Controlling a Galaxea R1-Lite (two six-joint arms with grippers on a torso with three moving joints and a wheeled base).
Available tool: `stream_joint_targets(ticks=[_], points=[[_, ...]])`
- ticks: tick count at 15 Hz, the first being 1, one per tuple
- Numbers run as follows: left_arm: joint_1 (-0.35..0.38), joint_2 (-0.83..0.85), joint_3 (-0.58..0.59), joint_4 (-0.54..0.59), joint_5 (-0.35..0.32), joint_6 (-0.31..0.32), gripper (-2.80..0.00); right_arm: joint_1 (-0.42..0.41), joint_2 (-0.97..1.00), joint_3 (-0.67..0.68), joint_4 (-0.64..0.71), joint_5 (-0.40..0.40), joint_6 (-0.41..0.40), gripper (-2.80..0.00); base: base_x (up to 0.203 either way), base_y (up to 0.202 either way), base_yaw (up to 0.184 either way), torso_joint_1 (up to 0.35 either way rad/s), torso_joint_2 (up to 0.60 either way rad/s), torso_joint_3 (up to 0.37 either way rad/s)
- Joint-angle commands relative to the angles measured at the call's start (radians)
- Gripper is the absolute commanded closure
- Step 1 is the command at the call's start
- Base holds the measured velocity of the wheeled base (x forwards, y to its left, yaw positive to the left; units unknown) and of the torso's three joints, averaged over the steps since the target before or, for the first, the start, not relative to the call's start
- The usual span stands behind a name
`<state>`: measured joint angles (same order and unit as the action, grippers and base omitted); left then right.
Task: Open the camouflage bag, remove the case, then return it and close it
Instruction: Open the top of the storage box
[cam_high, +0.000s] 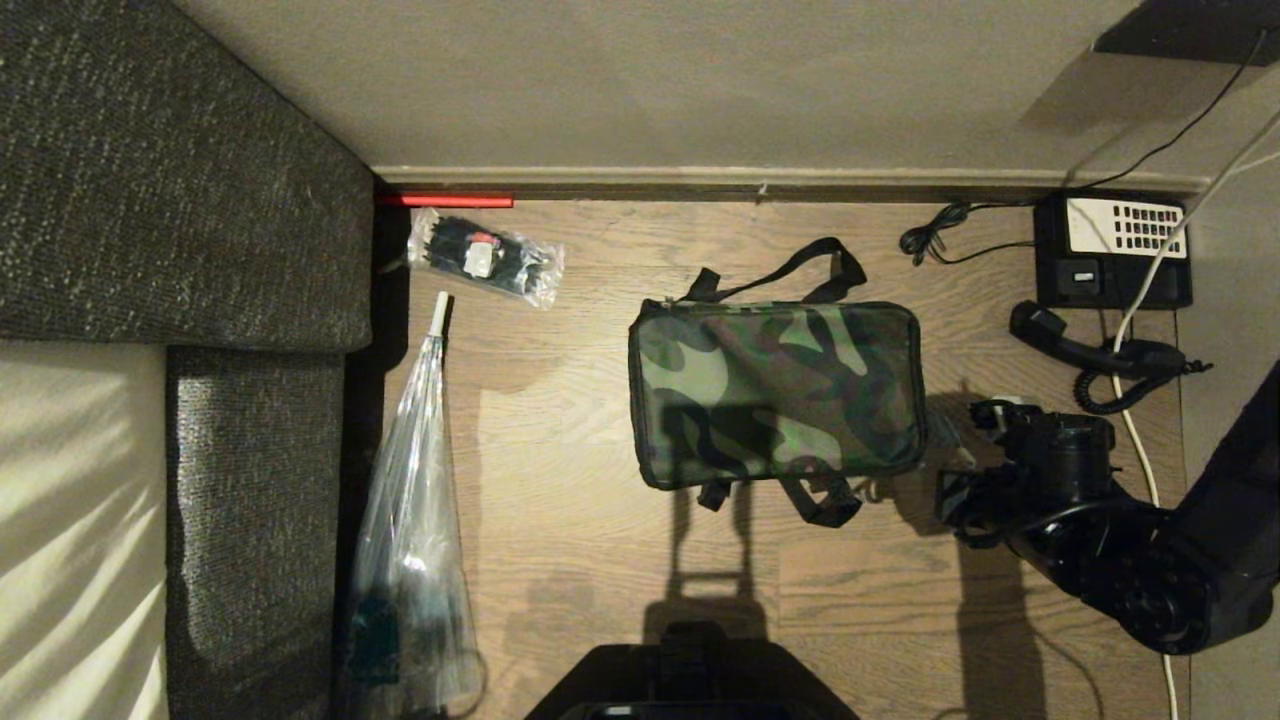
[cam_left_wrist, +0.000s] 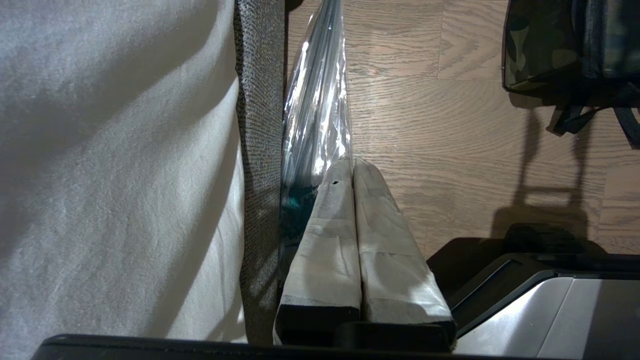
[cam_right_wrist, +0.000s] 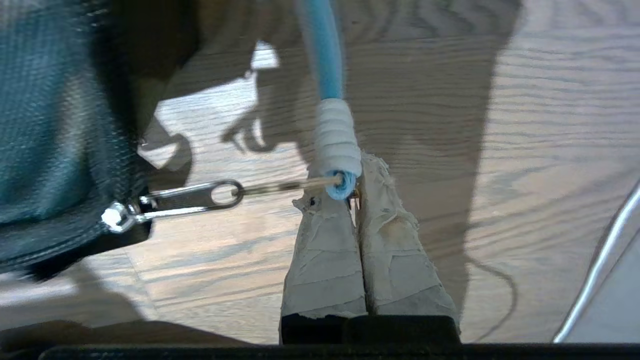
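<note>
Wooden flooring (cam_high: 560, 560) carries the camouflage bag (cam_high: 775, 390), which lies flat and zipped near the middle, between a sofa (cam_high: 180, 200) on the left and a black telephone (cam_high: 1110, 250) at the far right. At the bag's right end, the right gripper (cam_right_wrist: 352, 192) is pinched shut on a thin cord (cam_right_wrist: 285, 187) tied to the metal zip pull (cam_right_wrist: 192, 197), with a blue taped loop (cam_right_wrist: 330, 100) rising from the same spot. Soft fabric will likely sag and drag along rather than resist, so a steady pull following the zip line suits it. Whether the case sits inside cannot be seen. Parked low on the left beside a clear plastic umbrella (cam_left_wrist: 317, 100), the left gripper (cam_left_wrist: 353, 165) has its fingers pressed together, holding nothing.
</note>
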<state>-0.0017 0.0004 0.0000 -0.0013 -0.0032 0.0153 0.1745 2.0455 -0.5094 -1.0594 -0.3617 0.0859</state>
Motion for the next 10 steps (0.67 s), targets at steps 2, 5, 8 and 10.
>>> stream_joint_targets(ticks=[2, 5, 8, 10], points=[[0.000, 0.000, 0.000, 0.000, 0.000, 0.000, 0.00, -0.007, -0.001, -0.006, -0.004, 0.000, 0.000, 0.00, 0.000, 0.000, 0.000, 0.000, 0.00, 0.000], [0.000, 0.000, 0.000, 0.000, 0.000, 0.000, 0.00, -0.008, 0.004, -0.013, 0.010, -0.003, 0.000, 0.00, 0.000, 0.000, 0.000, 0.000, 0.00, 0.000], [0.000, 0.000, 0.000, 0.000, 0.000, 0.000, 0.00, -0.009, 0.016, -0.045, 0.001, -0.005, 0.003, 0.00, 0.000, 0.000, 0.000, 0.000, 0.00, 0.000], [0.000, 0.000, 0.000, 0.000, 0.000, 0.001, 0.00, -0.009, 0.012, -0.057, 0.001, -0.003, 0.003, 0.00, 0.000, 0.000, 0.000, 0.000, 0.00, 0.000]])
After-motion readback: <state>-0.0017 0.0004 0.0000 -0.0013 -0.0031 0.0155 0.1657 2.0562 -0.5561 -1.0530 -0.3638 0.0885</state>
